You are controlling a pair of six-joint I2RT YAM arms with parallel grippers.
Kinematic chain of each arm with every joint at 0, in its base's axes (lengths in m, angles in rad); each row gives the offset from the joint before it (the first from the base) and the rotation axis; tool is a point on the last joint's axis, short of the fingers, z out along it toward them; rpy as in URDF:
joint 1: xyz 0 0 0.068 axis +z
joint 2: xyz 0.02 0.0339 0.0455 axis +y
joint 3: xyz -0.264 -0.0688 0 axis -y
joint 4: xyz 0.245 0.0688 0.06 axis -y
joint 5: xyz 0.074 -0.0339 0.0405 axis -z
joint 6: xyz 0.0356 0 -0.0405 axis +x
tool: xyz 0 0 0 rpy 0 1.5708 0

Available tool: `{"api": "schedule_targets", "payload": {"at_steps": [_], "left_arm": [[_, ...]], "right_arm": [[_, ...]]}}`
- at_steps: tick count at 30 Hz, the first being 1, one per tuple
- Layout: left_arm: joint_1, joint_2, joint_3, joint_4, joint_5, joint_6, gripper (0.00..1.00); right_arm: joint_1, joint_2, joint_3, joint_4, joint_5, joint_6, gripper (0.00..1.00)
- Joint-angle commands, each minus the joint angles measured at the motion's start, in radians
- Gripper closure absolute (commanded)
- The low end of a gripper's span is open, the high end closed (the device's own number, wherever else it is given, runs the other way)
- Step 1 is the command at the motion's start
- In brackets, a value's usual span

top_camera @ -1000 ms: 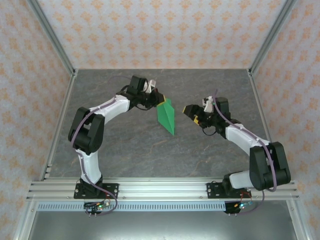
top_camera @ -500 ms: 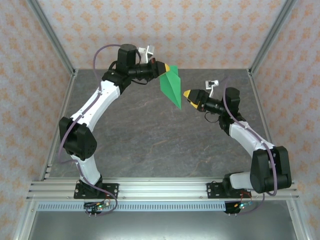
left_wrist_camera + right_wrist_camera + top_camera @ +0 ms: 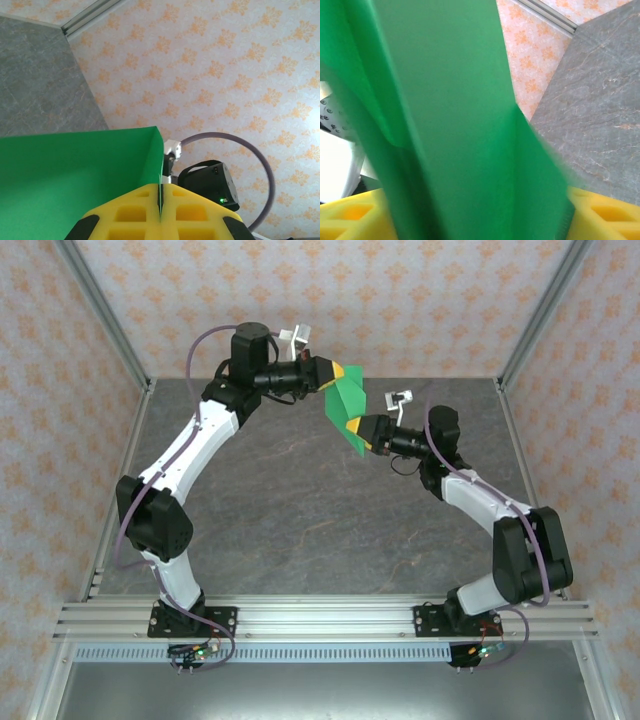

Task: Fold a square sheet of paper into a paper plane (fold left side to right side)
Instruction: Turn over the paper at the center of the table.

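Observation:
The square sheet of paper [image 3: 345,408] is bright green, creased into a narrow pointed shape, and hangs in the air above the far part of the table. My left gripper [image 3: 338,373] is shut on its upper edge; in the left wrist view the green sheet [image 3: 75,170] runs into the slit between the closed yellow pads [image 3: 161,200]. My right gripper [image 3: 355,427] reaches in from the right at the lower part of the sheet. In the right wrist view the paper [image 3: 460,125] stands between the yellow fingers [image 3: 350,215], which are wide apart, so the right gripper is open.
The grey marbled table [image 3: 300,520] lies well below both grippers. Patterned walls and aluminium posts [image 3: 100,315] enclose the back and sides. A metal rail [image 3: 330,618] with both arm bases runs along the near edge.
The left arm lifted the paper up and back, then held it. The right gripper moved left onto the sheet's lower part and its jaws have narrowed around it.

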Motion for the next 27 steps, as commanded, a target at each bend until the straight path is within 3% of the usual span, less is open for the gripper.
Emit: {"api": "schedule_targets", "payload": {"at_steps": [1,8,14,16,22,25,27], "left_arm": [[-0.006,-0.031,-0.026,0.034,0.031,-0.013,1.00],[-0.005,-0.017,-0.029,-0.021,0.020,0.024,1.00],[0.001,-0.019,-0.016,-0.124,-0.006,0.110,0.88],[0.006,-0.021,-0.014,-0.166,-0.020,0.139,0.82],[0.045,-0.084,-0.037,-0.347,-0.176,0.283,0.48],[0.065,-0.166,-0.096,-0.402,-0.321,0.352,0.38],[0.066,-0.247,-0.157,-0.429,-0.470,0.397,0.32]], "right_arm": [[0.003,-0.018,0.032,0.057,-0.034,-0.025,0.36],[0.002,-0.065,0.032,-0.130,-0.034,-0.168,0.59],[0.004,-0.090,0.052,-0.321,-0.013,-0.298,0.71],[0.006,-0.091,0.063,-0.384,-0.003,-0.339,0.75],[0.010,-0.115,0.132,-0.721,0.108,-0.568,0.79],[0.026,-0.131,0.212,-0.990,0.273,-0.705,0.82],[0.064,-0.140,0.279,-1.157,0.456,-0.777,0.84]]}}
